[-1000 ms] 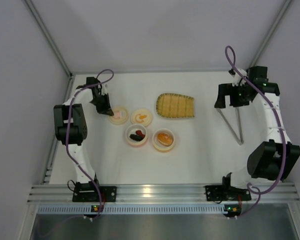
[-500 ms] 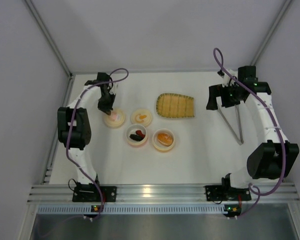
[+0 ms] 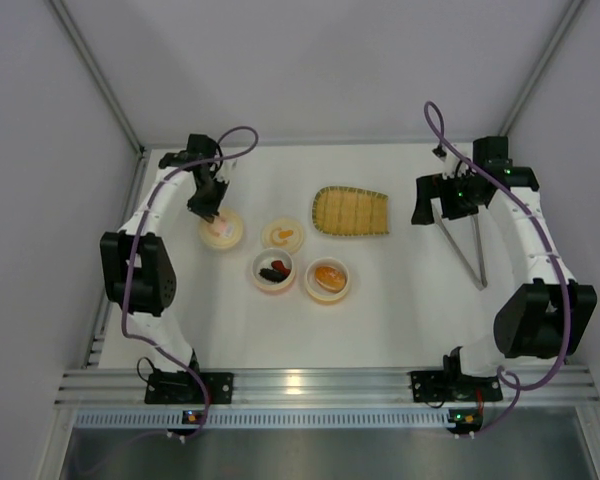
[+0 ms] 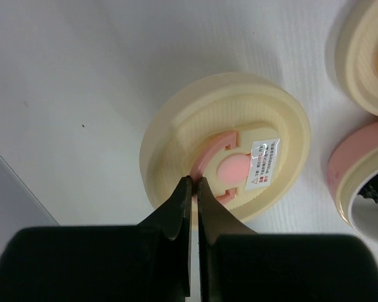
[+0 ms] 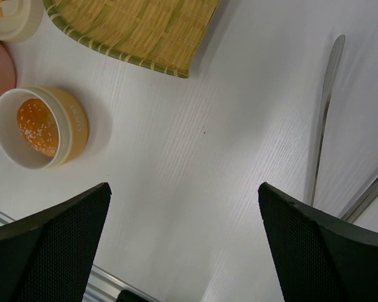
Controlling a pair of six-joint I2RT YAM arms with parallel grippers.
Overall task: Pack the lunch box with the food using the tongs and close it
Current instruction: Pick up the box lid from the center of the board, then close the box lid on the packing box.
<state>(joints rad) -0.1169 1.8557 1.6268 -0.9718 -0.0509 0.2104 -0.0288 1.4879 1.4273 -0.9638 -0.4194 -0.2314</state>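
Observation:
My left gripper (image 4: 194, 182) is shut on the pink raised handle of a round cream lid (image 4: 283, 119); from above, this gripper (image 3: 212, 208) reaches in over the lid's (image 3: 223, 231) back left edge. The food lies in two round lunch box cups: an orange piece (image 3: 327, 275) in the orange cup (image 5: 75, 123), dark brown and red pieces (image 3: 273, 270) in the pink cup (image 3: 258, 262). The tongs (image 3: 465, 245) lie flat on the table at the right. My right gripper (image 5: 183, 189) hangs open above bare table, left of the tongs (image 5: 324, 107), holding nothing.
A second cream lid with an orange handle (image 3: 283, 236) lies beside the cups. A yellow ribbed tray with a green rim (image 3: 351, 211) rests at the back centre. Grey walls close in the table on both sides and behind.
My left gripper has swung back and to the left, and the pink-handled lid has been lifted off the table with it. My right gripper shifted a little left, then stayed still and open.

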